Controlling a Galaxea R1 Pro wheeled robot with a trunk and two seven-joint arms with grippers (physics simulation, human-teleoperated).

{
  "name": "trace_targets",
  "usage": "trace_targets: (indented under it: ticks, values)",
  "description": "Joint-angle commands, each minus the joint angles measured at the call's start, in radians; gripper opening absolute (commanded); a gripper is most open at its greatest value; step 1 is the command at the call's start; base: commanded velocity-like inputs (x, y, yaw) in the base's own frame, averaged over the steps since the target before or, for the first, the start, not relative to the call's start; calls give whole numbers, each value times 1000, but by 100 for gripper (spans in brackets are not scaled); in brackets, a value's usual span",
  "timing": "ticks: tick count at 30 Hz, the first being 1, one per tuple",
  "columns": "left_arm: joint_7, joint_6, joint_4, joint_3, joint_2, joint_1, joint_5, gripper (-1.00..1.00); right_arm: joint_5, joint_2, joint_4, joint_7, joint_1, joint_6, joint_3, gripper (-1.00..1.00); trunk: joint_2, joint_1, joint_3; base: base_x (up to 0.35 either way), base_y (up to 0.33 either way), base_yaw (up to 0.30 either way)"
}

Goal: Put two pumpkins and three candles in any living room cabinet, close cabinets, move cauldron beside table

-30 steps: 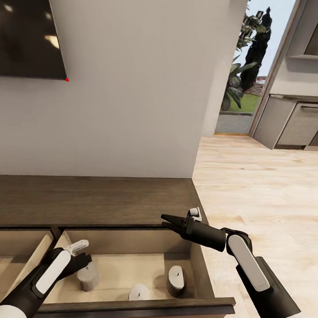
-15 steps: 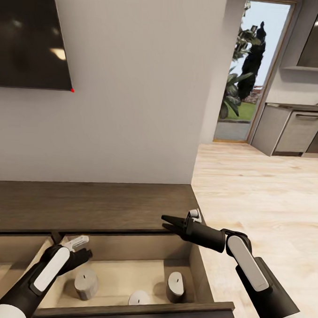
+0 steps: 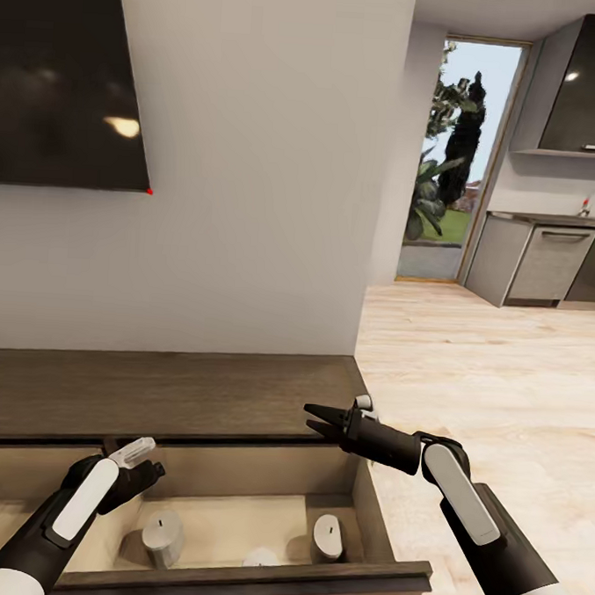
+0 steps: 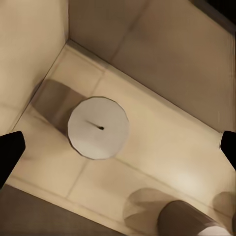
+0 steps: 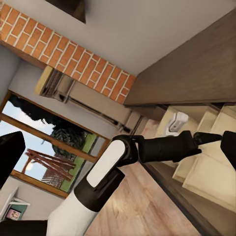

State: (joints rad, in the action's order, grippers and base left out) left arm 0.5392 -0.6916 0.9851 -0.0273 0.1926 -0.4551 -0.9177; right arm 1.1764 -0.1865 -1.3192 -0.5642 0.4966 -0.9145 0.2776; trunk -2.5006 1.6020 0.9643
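three candles stand in the pulled-out drawer of the cabinet, the nearest-left candle directly below the left claw, which hangs released, fingers spread wide either side of that candle in the left wrist view. the right claw hovers over the drawer's back corner, spread open and grasping nothing. with the candles in, the step in hand seems to be lifting both arms clear; best done straight up, without clipping the candle at right.
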Motion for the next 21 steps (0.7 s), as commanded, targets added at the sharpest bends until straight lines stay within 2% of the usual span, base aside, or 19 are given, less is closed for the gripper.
trace_targets:
  ticks: [1, 4, 12, 17, 21]
  values:
    - [10, 0, 1, -3, 1, 0, -10, 100, -2, -1, 1, -4, 1, -1, 1, 100, 0, -1, -3, -13, 0, 0]
    - [10, 0, 1, -3, 1, 0, -10, 100, -1, -1, 1, -3, 1, 1, 0, 100, 1, -2, -15, -5, 0, 0]
    - [10, 0, 0, -4, 1, 0, -10, 100, 1, -2, 19, -4, 1, 18, 0, 100, 56, -33, -40, -5, 0, 0]
    - [10, -1, 0, -2, 1, 0, -10, 100, 1, 1, 38, -5, 1, 19, 0, 100, 91, -52, -55, -206, 0, 0]
    - [10, -2, 0, -2, 1, 0, -10, 100, 2, -2, 41, -5, 1, 19, 0, 100, 119, -67, -68, -69, 0, 0]
